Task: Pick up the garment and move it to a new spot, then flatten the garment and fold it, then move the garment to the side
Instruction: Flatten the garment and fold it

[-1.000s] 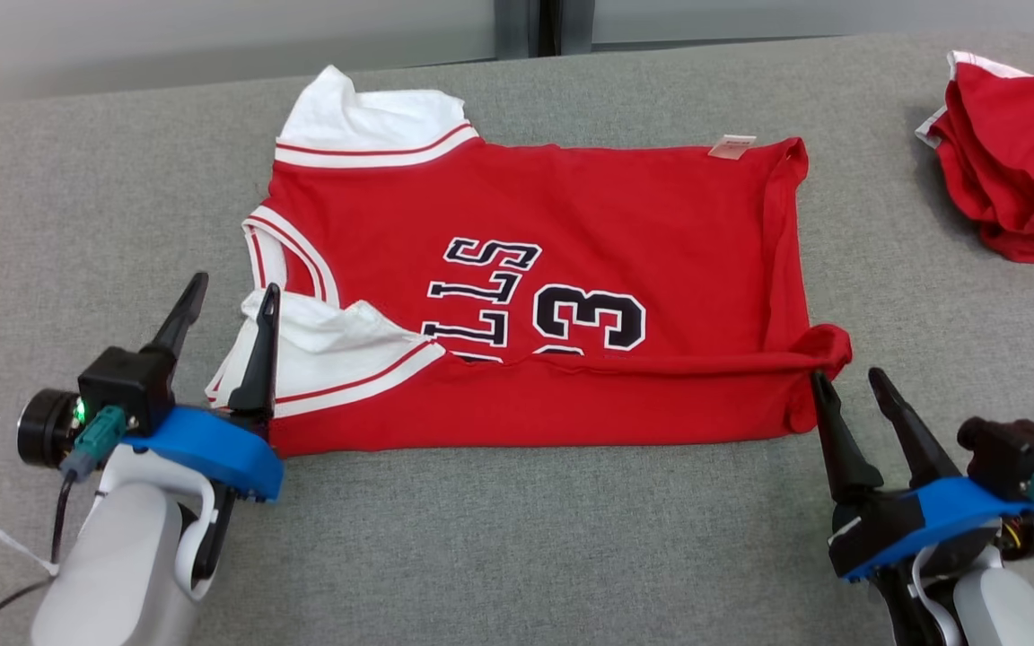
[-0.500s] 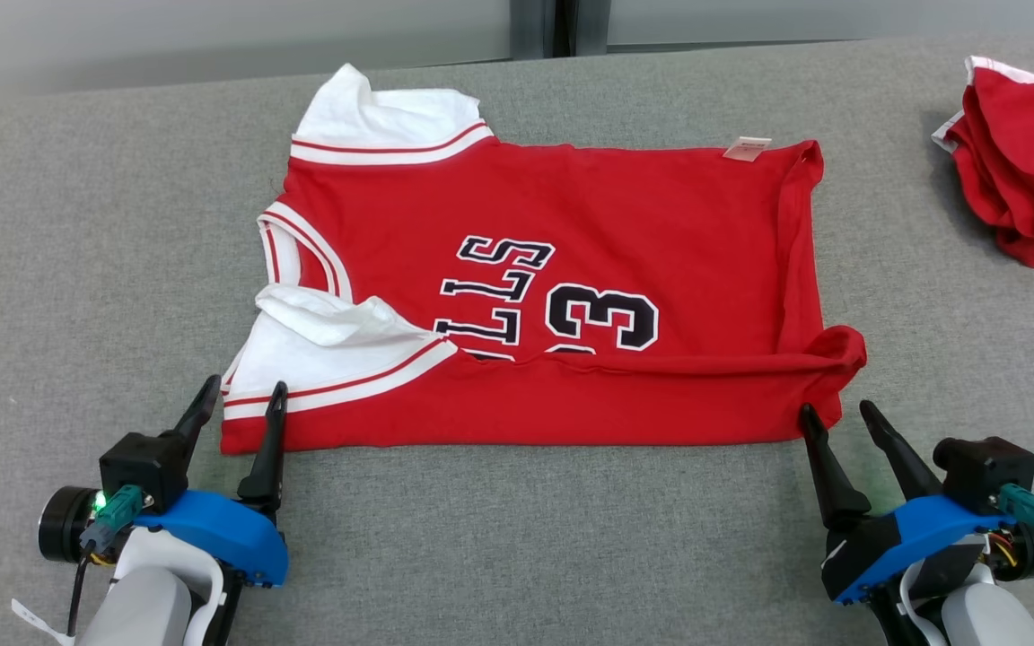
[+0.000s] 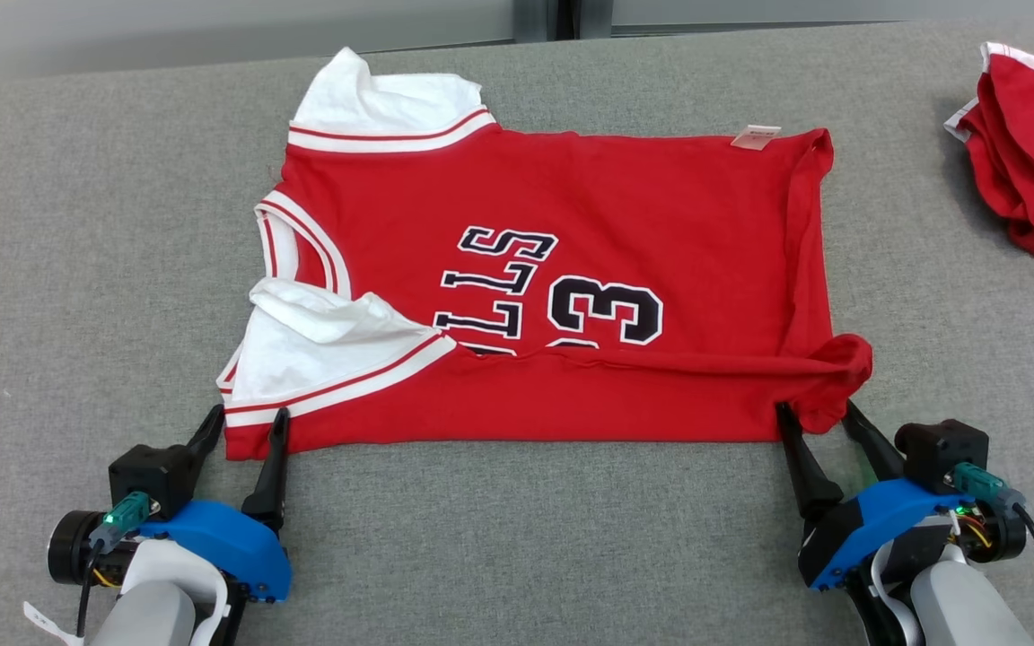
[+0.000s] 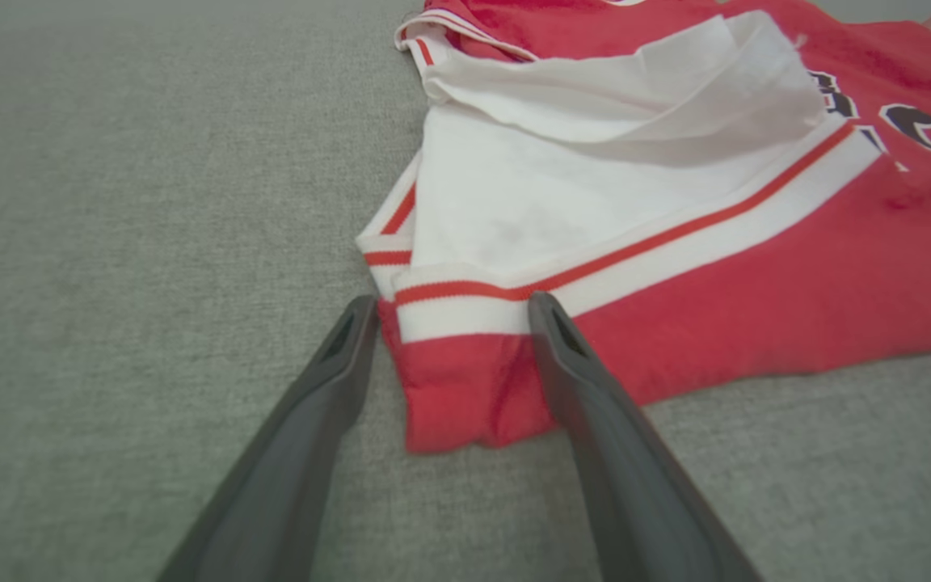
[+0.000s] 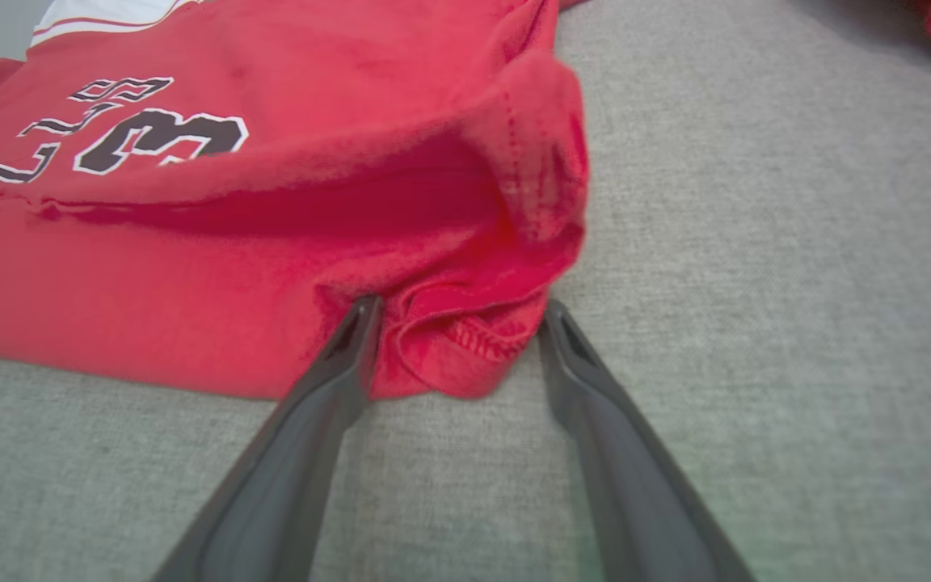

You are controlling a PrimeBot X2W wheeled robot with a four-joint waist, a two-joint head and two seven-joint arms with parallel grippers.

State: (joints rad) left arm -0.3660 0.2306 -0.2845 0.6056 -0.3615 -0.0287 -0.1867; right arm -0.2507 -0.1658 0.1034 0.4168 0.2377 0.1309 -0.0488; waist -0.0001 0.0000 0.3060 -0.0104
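My left gripper (image 3: 248, 414) and right gripper (image 3: 815, 411) are wide open, holding nothing, each around a near corner of the garment (image 3: 589, 206), flat toward the table (image 3: 517, 547) near edge; one fold seems done, further folds and moving aside remain

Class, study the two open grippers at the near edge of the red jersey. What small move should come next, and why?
Probably close both grippers. The left gripper straddles the near-left corner of the jersey and the right gripper its bunched near-right corner, both open, so neither corner is gripped yet.
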